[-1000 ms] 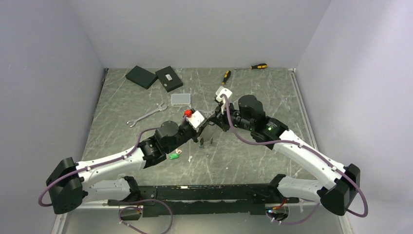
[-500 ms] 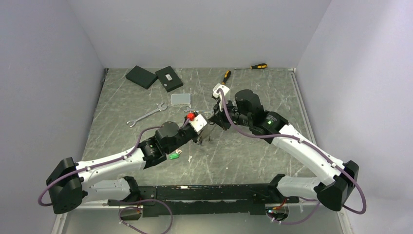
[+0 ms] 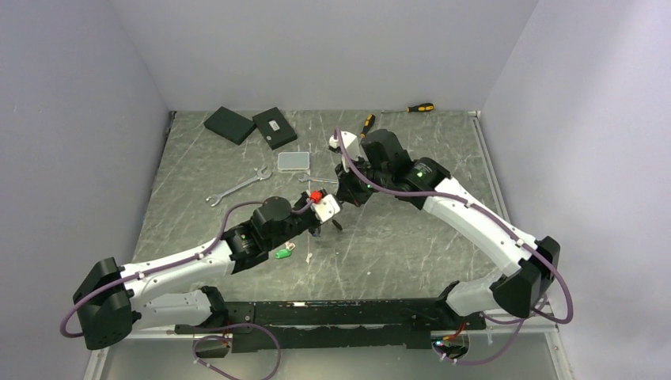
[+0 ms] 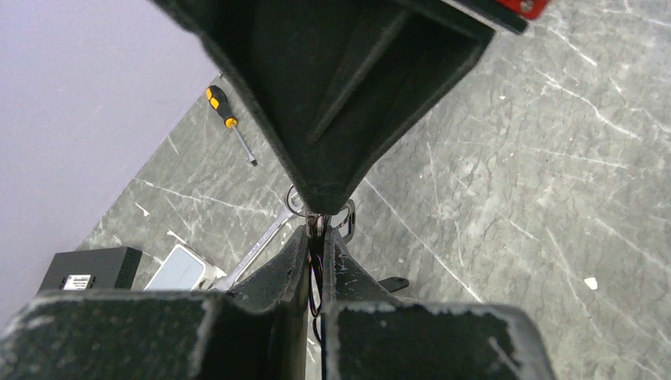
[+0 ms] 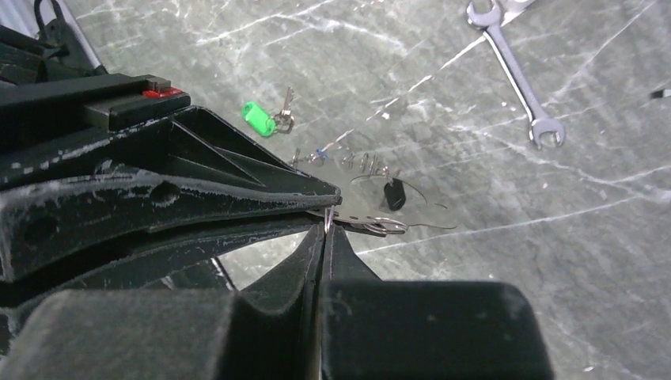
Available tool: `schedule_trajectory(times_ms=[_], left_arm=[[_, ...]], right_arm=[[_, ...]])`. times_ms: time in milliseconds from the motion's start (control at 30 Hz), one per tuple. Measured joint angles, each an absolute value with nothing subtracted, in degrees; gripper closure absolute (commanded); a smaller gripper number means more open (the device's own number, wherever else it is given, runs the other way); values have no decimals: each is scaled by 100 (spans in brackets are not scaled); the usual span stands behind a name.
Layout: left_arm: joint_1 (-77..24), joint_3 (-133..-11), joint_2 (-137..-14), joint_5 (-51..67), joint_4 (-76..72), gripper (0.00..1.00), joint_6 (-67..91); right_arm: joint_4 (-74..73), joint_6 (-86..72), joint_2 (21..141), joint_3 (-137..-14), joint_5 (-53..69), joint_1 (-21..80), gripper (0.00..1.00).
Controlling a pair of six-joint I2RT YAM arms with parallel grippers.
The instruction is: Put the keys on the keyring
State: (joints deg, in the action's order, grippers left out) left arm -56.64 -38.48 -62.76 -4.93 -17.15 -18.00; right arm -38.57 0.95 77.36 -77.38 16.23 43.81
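The right gripper [image 5: 325,231] pinches the keyring [image 5: 435,228] wire beside the left gripper [image 5: 328,204], which holds a key [image 5: 372,226]; a green-tagged key [image 5: 259,117] and a spanner [image 5: 516,77] lie on the table [image 5: 570,237].

The desk [image 3: 396,253] is dark grey, marbled with pale veins. One key tag [image 5: 257,116] is bright green, one key head [image 5: 393,194] black. The keyring [image 5: 435,229] is silvery. The spanner [image 3: 237,188] is silver, and the screwdrivers [image 3: 420,107] have yellow-and-black handles.

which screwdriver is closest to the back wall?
The right-hand screwdriver, lying almost level right along the back wall. The other screwdriver lies further forward, at a steep angle.
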Motion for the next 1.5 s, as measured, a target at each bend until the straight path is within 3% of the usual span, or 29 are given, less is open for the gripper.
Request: schedule_trajectory(times_ms=[833, 900, 1000, 1067, 1300, 1500], left_arm=[[-5970, -3863, -6149, -137, -913, 99, -3179], [-6049, -3929, -6195, -228, -790, 90, -3299], [-6106, -3979, -6276, -375, -742, 60, -3395], [-6121, -3992, -6294, -467, -775, 54, -3470], [-6156, -3999, -6287, -639, -915, 65, -3487], [-6204, -3997, -6283, -819, -921, 65, -3542]], right_arm=[[-5813, -196, 8842, -8982, 2587, 4132, 100], [-5966, -193, 8923, -9050, 2630, 4132, 100], [-6058, -193, 8993, -9102, 2630, 4123, 100], [-6104, -207, 9030, -9111, 2744, 4128, 100], [-6167, -211, 9080, -9225, 2926, 4154, 100], [-6160, -213, 9091, -9292, 2928, 4143, 100]])
